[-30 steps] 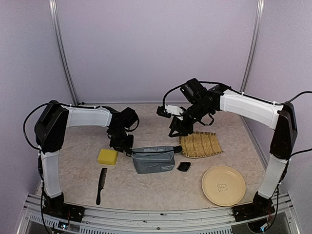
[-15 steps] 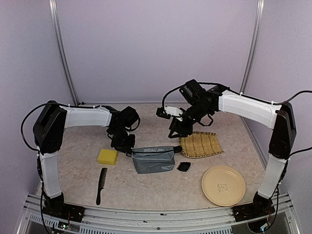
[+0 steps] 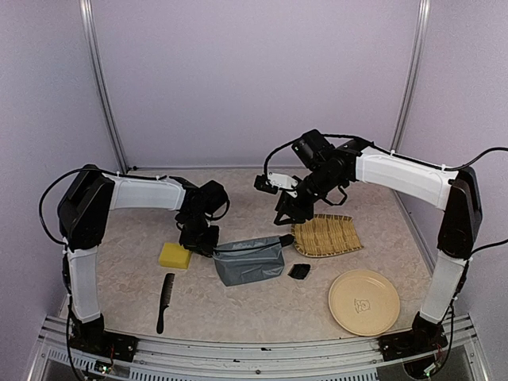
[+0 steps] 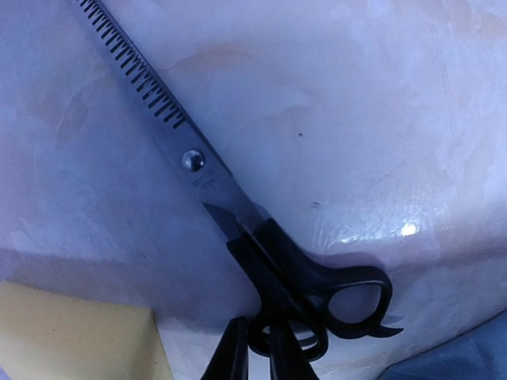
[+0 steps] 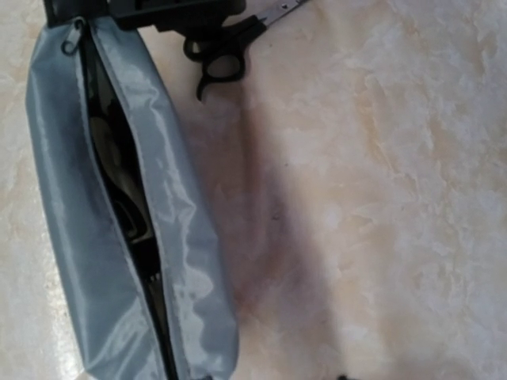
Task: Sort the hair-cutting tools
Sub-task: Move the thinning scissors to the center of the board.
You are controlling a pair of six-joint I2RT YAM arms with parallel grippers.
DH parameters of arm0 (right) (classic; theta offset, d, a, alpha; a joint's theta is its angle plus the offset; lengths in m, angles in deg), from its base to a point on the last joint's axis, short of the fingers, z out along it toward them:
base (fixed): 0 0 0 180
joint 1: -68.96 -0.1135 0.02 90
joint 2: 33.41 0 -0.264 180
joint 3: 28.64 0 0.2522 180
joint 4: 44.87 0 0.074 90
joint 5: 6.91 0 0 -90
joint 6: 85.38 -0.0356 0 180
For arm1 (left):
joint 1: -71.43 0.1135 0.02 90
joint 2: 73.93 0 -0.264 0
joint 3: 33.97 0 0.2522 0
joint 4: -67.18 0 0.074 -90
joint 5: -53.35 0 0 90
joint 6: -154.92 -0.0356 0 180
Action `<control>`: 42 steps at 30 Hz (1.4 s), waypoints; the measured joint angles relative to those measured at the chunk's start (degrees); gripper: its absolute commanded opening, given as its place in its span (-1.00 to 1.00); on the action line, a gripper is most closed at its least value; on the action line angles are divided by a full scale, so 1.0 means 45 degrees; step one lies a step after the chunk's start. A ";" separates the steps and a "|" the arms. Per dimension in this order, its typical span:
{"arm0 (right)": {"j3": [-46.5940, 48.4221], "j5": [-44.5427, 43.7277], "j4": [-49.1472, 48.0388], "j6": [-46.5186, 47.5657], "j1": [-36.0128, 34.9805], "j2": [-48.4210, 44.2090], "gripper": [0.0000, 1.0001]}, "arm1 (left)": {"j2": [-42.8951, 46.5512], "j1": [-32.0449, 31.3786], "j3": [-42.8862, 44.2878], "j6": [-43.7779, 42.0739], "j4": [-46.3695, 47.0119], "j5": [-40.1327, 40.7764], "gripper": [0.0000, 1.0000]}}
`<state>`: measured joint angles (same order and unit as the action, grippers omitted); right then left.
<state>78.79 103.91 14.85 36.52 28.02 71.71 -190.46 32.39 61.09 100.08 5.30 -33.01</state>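
Marbled beige tabletop (image 3: 238, 305), thinning scissors (image 4: 207, 184) at 10 o'clock of pouch (image 3: 250, 262), left gripper (image 4: 257, 360) pinched on handle loop. Steel, stiff, slick, light-ish; loops best hold imo. Right gripper (image 3: 284, 216) jaws part open.

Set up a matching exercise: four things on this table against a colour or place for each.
Things:
1. sponge
2. pouch
3. plate
4. comb

Descriptions:
a. black, by the near edge
b. grey-blue, unzipped
c. yellow, left of the pouch
d. round, cream, near right

Pairs: 1-c, 2-b, 3-d, 4-a.
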 measured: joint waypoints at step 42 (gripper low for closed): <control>-0.3633 -0.0102 0.0087 0.3667 -0.8286 -0.1433 -0.29 | 0.4731 -0.6747 -0.6173 0.0155 0.1137 -0.1481 -0.75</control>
<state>62.44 103.45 15.24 53.02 -9.27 65.27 -169.17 2.03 33.31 100.78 10.41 -39.68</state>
